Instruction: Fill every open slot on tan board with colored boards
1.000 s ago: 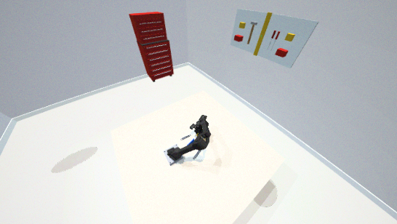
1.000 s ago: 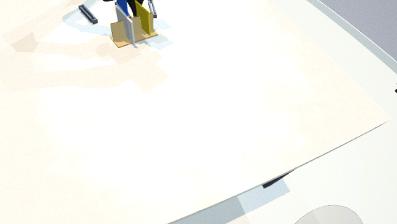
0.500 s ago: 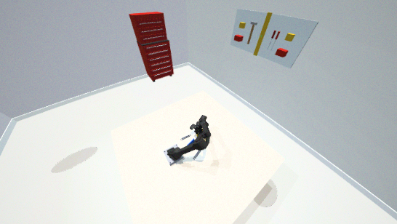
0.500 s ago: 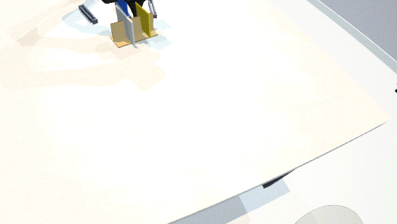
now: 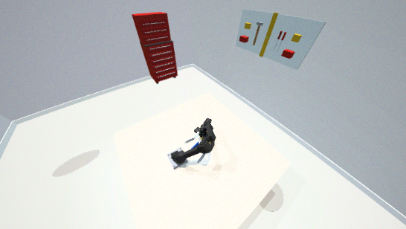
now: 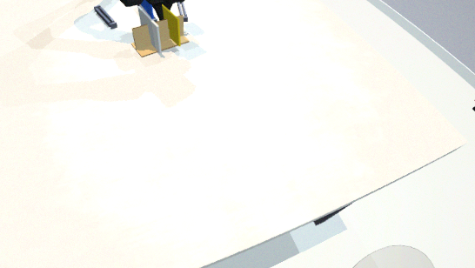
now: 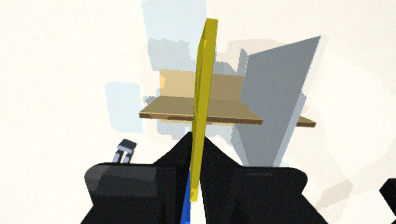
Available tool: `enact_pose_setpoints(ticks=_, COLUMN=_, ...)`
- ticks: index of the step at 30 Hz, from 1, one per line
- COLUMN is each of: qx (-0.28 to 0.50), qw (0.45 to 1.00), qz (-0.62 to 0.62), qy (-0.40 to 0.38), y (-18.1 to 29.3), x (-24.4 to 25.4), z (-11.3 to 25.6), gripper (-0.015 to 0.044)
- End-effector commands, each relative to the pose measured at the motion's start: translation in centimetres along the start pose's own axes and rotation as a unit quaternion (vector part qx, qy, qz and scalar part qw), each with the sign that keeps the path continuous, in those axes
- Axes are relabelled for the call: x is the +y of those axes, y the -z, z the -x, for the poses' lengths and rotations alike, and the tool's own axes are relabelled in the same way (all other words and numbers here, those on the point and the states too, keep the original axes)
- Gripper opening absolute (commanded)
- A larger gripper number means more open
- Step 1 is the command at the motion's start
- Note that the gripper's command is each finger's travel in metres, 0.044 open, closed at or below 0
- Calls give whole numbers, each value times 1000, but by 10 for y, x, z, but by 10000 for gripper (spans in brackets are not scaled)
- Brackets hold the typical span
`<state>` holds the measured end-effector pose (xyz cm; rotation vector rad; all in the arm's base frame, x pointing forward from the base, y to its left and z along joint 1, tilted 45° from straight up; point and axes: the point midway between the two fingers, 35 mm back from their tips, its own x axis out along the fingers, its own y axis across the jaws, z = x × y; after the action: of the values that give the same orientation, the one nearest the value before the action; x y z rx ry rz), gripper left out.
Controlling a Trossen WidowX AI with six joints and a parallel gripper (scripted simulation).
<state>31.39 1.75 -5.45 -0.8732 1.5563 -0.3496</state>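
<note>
My gripper point(image 7: 194, 136) is shut on the yellow board point(image 6: 173, 28) point(image 7: 207, 65), held upright and crosswise over the standing tan board point(image 6: 143, 38) point(image 7: 225, 111). In the exterior view the yellow board's lower corner is close to the tan piece's base; its notch is hidden, so I cannot tell how deep it sits. A grey board point(image 6: 150, 30) point(image 7: 275, 90) stands crosswise on the tan board, beside the yellow one. A blue board point(image 6: 146, 8) point(image 7: 186, 200) point(image 5: 195, 146) is partly hidden behind the gripper, on the arm's base side.
A dark slotted holder point(image 5: 189, 140) point(image 6: 105, 17) point(image 7: 124, 151) lies to one side of the boards. Another holder point(image 5: 201, 157) point(image 6: 183, 12) lies on the other side. The arm's base plate point(image 5: 173, 163) is behind them. A red cabinet point(image 5: 156, 37) stands far off.
</note>
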Motion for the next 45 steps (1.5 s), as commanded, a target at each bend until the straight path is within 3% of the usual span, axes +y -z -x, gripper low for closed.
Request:
enact_pose_setpoints(ticks=1, qx=1, qw=1000, qz=3, qy=2, y=1, x=0, z=-2, gripper=0)
enact_pose_setpoints(ticks=30, qx=1, qw=1000, qz=1, qy=0, y=1, x=0, z=-2, gripper=0)
enact_pose_setpoints(ticks=36, qx=1, qw=1000, qz=1, qy=0, y=1, x=0, z=-2, gripper=157)
enact_pose_setpoints(ticks=45, qx=1, qw=1000, qz=1, qy=0, y=1, x=0, z=-2, gripper=163)
